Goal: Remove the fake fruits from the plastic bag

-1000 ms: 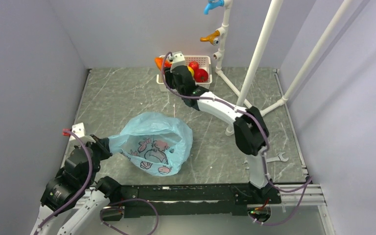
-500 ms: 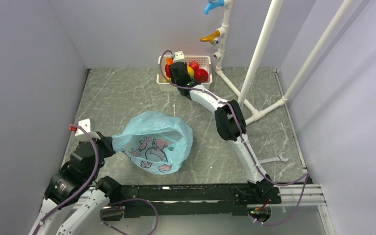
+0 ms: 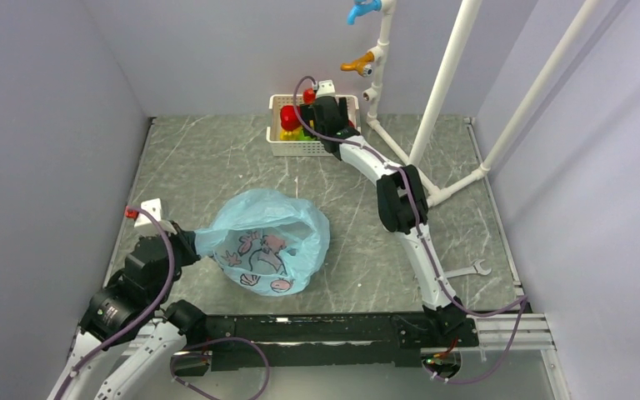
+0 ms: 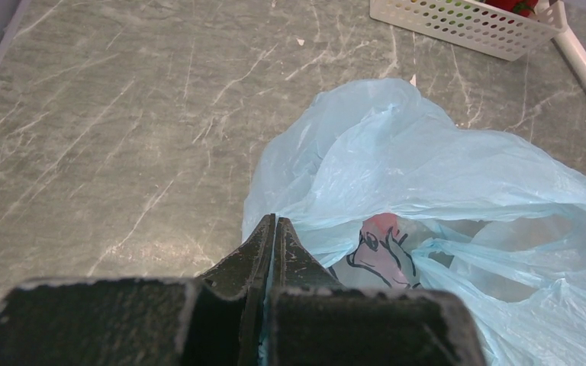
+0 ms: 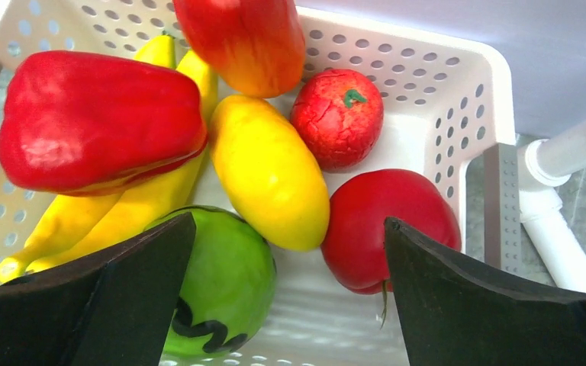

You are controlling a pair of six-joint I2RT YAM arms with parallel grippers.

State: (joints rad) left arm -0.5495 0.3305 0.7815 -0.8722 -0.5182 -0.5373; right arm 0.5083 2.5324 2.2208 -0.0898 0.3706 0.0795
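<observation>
The light-blue plastic bag [image 3: 267, 242] [image 4: 442, 175] lies crumpled on the table's near left. My left gripper [image 3: 187, 248] [image 4: 275, 221] is shut on its left edge. No fruit shows inside it. My right gripper [image 3: 325, 112] [image 5: 288, 221] hangs open over the white basket [image 3: 300, 148] [image 5: 412, 53] with nothing between its fingers. In the basket lie the fake fruits: a red pepper [image 5: 99, 122], an orange-red oval [image 5: 240, 42], a yellow oval [image 5: 271, 171] and a round red one [image 5: 337, 116].
The basket also holds a red tomato [image 5: 389, 229], a green round fruit [image 5: 217, 282] and bananas [image 5: 122, 213]. A white pipe frame [image 3: 442, 92] stands at the back right. A wrench [image 3: 471, 268] lies near the right arm's base. Walls close in on three sides.
My right gripper moved right over the basket and opened, letting go of the orange-red fruit, which now lies in the basket. The left gripper kept its hold on the bag.
</observation>
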